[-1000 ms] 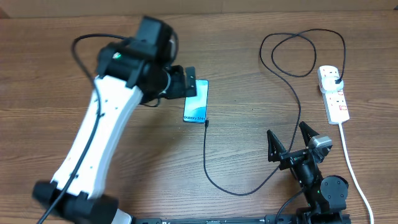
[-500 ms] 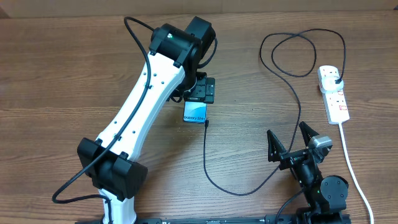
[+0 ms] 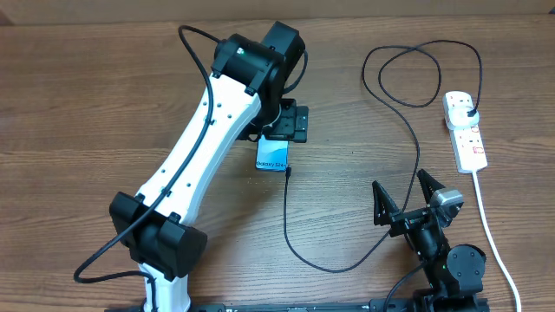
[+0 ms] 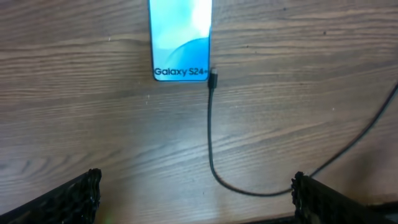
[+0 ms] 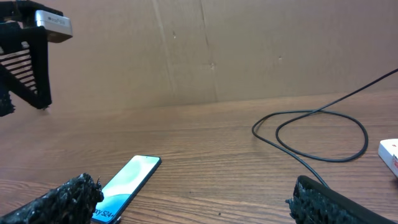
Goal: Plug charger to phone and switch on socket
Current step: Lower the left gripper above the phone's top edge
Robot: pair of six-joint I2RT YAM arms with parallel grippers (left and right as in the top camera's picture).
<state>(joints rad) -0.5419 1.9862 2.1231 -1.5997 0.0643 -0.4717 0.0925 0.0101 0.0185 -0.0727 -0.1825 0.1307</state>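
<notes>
Left gripper hovering wide open, nearer arm; charger tip lying upper centre of frame, just beside phone corner, cable running vertically.

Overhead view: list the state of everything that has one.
Slim blue-screened phone: flat, screen up.
Thin black charger cable: tip beside phone, not plugged in; plug in strip.
White power strip: switch position unreadable.
Left gripper: open, empty.
Right gripper: open, empty.

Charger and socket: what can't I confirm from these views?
Charger tip: at phone corner, left wrist; seated or not, too small.
Phone's far end: overhead, hidden by left gripper; left wrist, cut off.
Socket switch: overhead, too small; right wrist, cut off.
</notes>
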